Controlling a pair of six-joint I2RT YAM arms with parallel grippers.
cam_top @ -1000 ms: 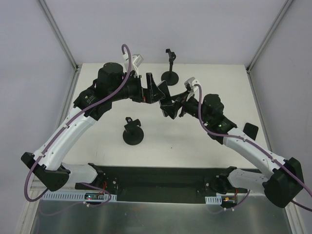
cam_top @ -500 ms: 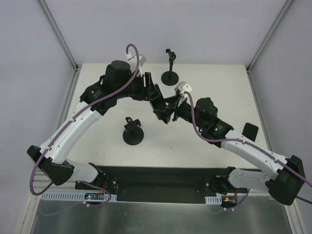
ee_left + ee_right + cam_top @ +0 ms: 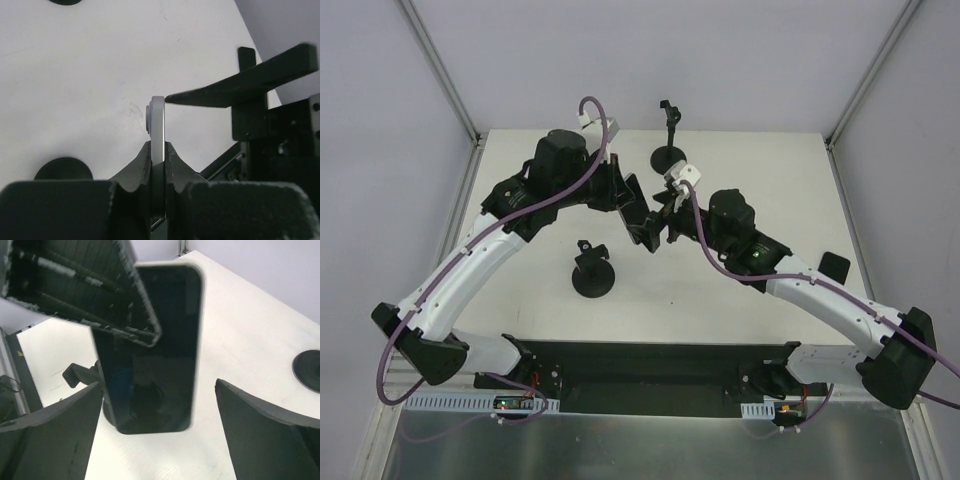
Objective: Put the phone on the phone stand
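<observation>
The phone (image 3: 150,350) is a flat black slab held upright above the table. My left gripper (image 3: 158,146) is shut on it, and the phone's pale edge (image 3: 158,117) sticks up between its fingers. My right gripper (image 3: 159,387) is open, with a finger on each side of the phone's lower end and a gap on both sides. In the top view the two grippers meet above the table's middle, left gripper (image 3: 630,195) against right gripper (image 3: 662,220), and the phone shows between them there. A phone stand (image 3: 592,276) stands nearer, left of them. Another phone stand (image 3: 669,150) is at the back.
A small black block (image 3: 834,267) lies at the table's right side. The right gripper's finger (image 3: 240,85) reaches across close to the phone's tip in the left wrist view. A stand's round base (image 3: 63,168) lies low on the left there.
My left gripper has shut on the phone and my right gripper has opened off it. Both grippers have shifted slightly left.
</observation>
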